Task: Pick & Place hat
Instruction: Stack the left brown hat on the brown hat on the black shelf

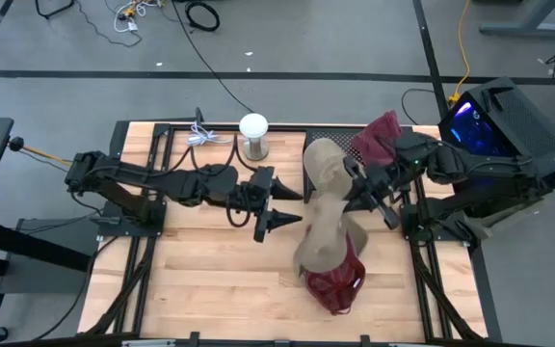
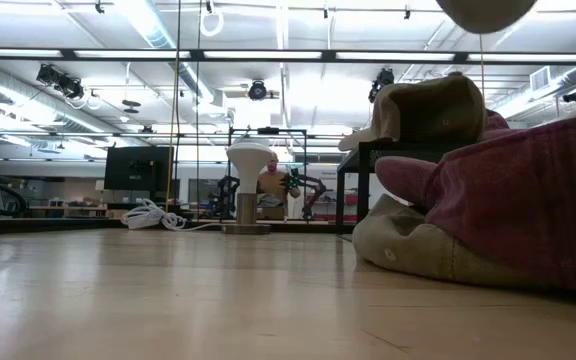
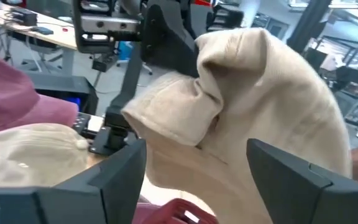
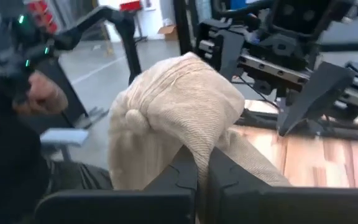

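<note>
Pinching the tan hat [image 4: 179, 106], right hand [image 4: 202, 163] faces spread left hand [image 1: 279, 205]

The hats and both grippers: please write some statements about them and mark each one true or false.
1. The right gripper is shut on the beige hat. True.
2. The left gripper is shut on the beige hat. False: its fingers stand open, apart from the hat.
3. A dark red hat lies on the table. True.
4. The white lamp lies tipped over. False: it stands upright near the table's far edge.
</note>
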`<state>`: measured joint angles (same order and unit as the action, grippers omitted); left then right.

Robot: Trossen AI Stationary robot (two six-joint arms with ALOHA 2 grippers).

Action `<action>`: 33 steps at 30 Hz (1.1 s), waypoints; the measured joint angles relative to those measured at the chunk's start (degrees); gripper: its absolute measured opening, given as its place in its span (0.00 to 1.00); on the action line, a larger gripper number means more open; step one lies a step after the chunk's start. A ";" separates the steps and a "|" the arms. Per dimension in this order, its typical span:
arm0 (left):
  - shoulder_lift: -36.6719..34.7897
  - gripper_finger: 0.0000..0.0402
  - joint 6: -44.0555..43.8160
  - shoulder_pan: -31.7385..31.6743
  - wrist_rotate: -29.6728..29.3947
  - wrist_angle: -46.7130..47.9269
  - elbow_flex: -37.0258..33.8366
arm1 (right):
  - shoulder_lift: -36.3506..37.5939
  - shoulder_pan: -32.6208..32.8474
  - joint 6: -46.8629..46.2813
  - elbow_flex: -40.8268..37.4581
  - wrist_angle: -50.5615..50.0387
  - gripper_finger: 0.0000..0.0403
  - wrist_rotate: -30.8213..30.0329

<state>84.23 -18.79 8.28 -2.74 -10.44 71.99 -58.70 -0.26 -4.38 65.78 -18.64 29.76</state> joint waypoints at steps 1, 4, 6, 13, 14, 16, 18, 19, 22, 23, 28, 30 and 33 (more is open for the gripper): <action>0.00 0.71 0.01 -0.21 0.00 -0.02 0.00 | 0.39 -0.63 -1.34 0.00 -0.96 0.01 -0.02; 0.00 0.69 0.01 -0.46 0.99 0.01 0.00 | 1.25 -3.09 -3.46 1.05 -7.65 0.01 -0.11; 0.00 0.67 0.03 -0.49 2.07 0.25 0.00 | 1.47 -4.80 -3.72 2.02 -12.60 0.01 -0.27; -2.48 0.58 0.13 -0.46 2.10 14.71 0.03 | 1.21 -8.83 -2.82 4.97 -22.95 0.01 6.12; -2.70 0.56 0.17 -0.46 1.59 16.24 0.13 | 1.21 -9.15 -3.56 5.12 -22.52 0.01 8.47; -2.83 0.54 0.65 -0.23 1.37 19.24 0.06 | 1.01 -9.65 -7.38 5.64 -19.83 0.01 12.64; -2.75 0.51 2.19 0.29 1.49 19.41 0.04 | 0.60 -9.97 -12.51 6.46 -16.55 0.01 15.78; -2.79 0.50 3.07 0.62 1.83 19.28 0.04 | 0.19 -10.18 -15.07 6.96 -15.30 0.01 16.95; -2.82 0.47 5.67 1.83 3.26 19.26 0.04 | -1.21 -10.84 -22.18 9.36 -11.62 0.01 17.60; -2.82 0.46 6.49 2.29 3.60 19.28 0.04 | -1.56 -11.01 -23.71 10.28 -9.82 0.01 16.91; -2.60 0.43 10.57 4.89 4.06 19.92 0.04 | -2.90 -11.99 -24.23 13.79 -4.60 0.01 7.74; -2.44 0.43 11.87 5.98 3.98 21.27 0.04 | -3.04 -12.80 -22.71 14.58 -3.70 0.01 4.58; -2.43 0.42 12.50 7.48 2.51 22.76 0.02 | -3.08 -14.41 -20.29 15.66 -3.07 0.01 1.40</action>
<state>81.80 -6.29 15.76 -0.24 12.33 72.01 -61.78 -14.67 -24.67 81.44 -21.71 31.16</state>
